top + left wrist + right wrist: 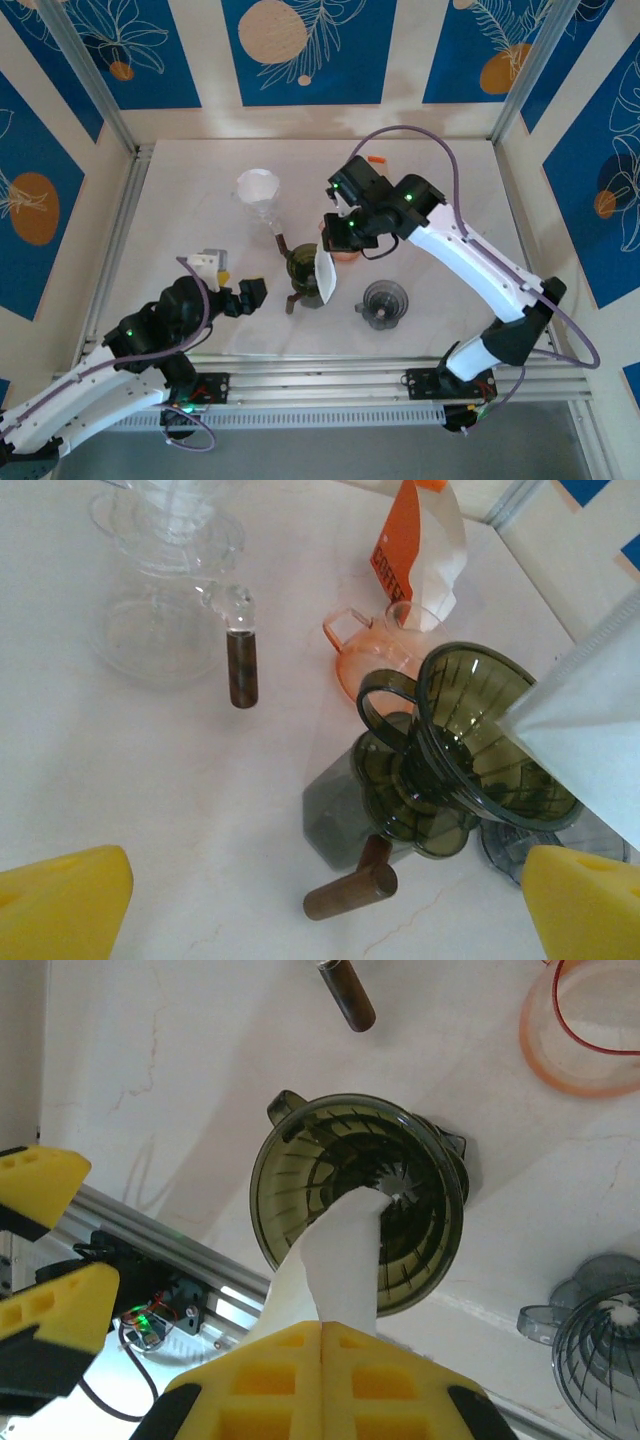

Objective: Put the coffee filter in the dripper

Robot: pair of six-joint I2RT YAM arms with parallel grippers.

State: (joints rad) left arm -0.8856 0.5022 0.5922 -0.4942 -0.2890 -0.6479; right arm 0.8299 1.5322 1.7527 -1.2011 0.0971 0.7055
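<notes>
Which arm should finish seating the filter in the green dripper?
Right. The right tool is shut on the filter, whose tip is at the mouth of the dripper. The left tool stands open and empty, off to the side.

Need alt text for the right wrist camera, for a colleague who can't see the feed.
The right gripper, shut, holds a white paper filter whose tip points into the mouth of a dark green dripper below it. An orange glass jug sits top right, a grey dripper bottom right.
</notes>
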